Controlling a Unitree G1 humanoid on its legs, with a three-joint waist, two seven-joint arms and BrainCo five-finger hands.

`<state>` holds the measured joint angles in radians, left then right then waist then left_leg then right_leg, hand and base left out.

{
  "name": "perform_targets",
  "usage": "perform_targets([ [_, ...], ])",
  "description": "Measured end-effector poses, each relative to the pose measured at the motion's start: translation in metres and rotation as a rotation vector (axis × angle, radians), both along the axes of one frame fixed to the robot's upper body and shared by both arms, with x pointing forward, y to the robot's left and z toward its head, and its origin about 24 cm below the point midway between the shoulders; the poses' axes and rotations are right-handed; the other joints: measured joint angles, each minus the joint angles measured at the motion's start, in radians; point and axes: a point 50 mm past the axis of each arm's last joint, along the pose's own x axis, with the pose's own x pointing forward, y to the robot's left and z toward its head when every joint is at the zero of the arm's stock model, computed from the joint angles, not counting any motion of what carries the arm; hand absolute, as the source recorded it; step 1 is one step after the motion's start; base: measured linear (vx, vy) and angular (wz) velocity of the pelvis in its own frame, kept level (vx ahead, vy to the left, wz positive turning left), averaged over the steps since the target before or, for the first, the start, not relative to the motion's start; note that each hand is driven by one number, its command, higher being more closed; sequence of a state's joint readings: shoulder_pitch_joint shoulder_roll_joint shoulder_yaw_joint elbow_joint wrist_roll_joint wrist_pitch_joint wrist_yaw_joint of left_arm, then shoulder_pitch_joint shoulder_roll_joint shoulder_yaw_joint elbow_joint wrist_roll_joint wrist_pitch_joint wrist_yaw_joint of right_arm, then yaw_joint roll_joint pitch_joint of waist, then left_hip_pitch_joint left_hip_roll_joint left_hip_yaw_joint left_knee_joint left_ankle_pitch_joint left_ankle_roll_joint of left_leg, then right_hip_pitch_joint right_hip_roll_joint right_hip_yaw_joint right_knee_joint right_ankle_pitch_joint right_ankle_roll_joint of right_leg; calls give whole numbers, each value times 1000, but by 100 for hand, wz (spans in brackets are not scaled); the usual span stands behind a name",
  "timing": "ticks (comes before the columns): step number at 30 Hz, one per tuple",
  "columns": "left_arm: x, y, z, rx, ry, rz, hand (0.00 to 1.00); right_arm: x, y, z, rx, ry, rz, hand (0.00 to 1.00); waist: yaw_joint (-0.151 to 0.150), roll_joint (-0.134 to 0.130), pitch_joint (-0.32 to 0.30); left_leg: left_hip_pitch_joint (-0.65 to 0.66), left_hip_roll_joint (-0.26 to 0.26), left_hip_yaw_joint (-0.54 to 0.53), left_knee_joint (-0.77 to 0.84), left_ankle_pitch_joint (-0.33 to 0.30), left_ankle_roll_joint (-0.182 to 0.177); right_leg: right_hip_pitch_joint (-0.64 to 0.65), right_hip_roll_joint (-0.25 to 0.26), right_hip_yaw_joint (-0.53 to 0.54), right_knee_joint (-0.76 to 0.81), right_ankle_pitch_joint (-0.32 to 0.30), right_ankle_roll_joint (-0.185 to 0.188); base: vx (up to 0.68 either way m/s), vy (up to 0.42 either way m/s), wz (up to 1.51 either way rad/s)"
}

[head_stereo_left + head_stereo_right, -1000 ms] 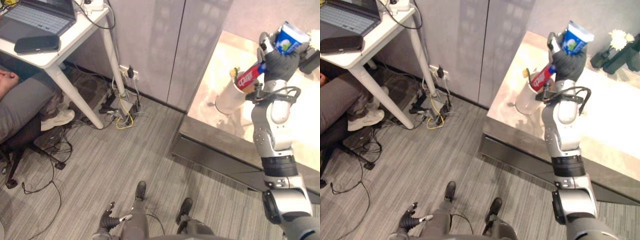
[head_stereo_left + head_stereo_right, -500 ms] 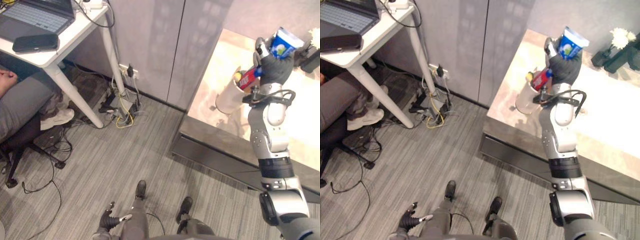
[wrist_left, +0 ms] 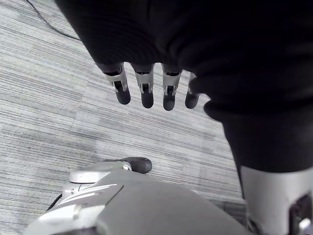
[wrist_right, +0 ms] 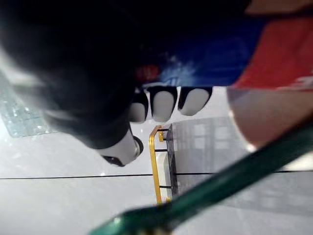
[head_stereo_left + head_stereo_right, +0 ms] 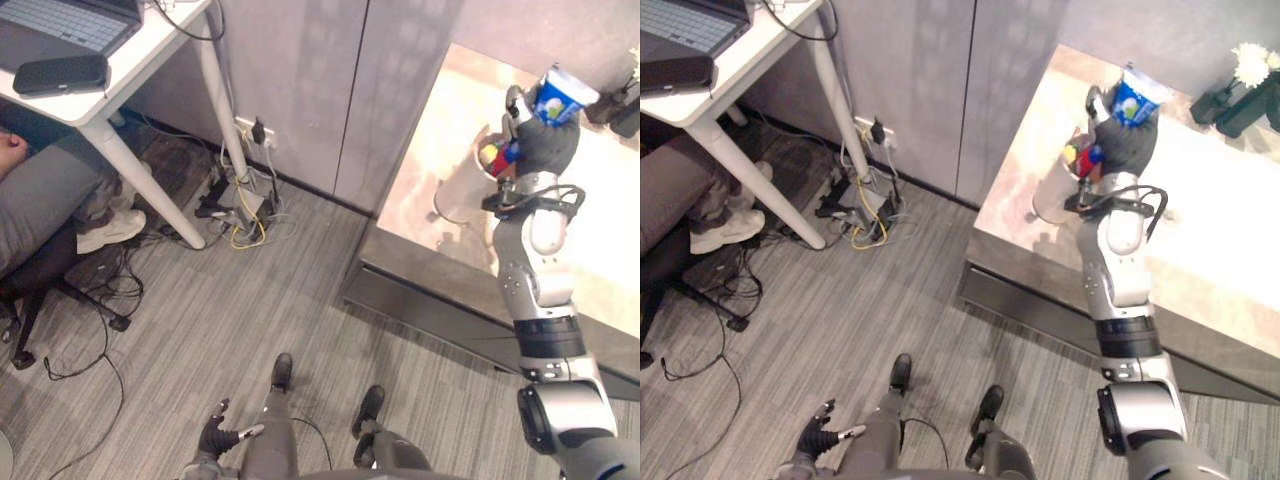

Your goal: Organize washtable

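The tube [image 5: 556, 97] has gone down since a second ago. Back then its red end stuck out next to the cup [image 5: 462, 195], and now that red end pokes into the top of the cup. The right hand [image 5: 545, 145] came down with it and is curled tight around the middle of the tube. The fat blue end points up, above the hand.

The cup is white and stands near the edge of the washtable [image 5: 450, 90]. Something yellow [image 5: 489, 153] is in the cup too, right by the red end (it is too small to tell what it is). I cannot tell if the tube touches the bottom of the cup.

At the back of the washtable there is a white flower [image 5: 1250, 62] in a dark vase [image 5: 1215, 102], well apart from the cup.

The left hand [image 3: 143, 90] hangs low over the grey floor [image 5: 250, 300]. Its fingers are straight and loose, and it holds nothing.

Far to the left is a white desk [image 5: 140, 55] with a laptop [image 5: 60, 20] and a dark case [image 5: 60, 73] on it.
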<state>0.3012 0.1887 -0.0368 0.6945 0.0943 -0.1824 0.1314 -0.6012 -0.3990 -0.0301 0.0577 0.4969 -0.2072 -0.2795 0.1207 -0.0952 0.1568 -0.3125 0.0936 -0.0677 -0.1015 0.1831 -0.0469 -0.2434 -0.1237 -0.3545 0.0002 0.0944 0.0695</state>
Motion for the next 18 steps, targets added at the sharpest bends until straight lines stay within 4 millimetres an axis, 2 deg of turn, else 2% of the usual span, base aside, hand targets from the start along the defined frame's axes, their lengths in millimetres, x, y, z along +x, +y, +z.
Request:
perform_targets([
  [18, 4, 1, 3, 4, -19, -5, 0, -3, 0, 5, -20, -35, -16, 100, -1, -4, 25, 1, -4, 0, 0, -2, -2, -7, -4, 2, 16, -11, 6, 0, 0, 0],
])
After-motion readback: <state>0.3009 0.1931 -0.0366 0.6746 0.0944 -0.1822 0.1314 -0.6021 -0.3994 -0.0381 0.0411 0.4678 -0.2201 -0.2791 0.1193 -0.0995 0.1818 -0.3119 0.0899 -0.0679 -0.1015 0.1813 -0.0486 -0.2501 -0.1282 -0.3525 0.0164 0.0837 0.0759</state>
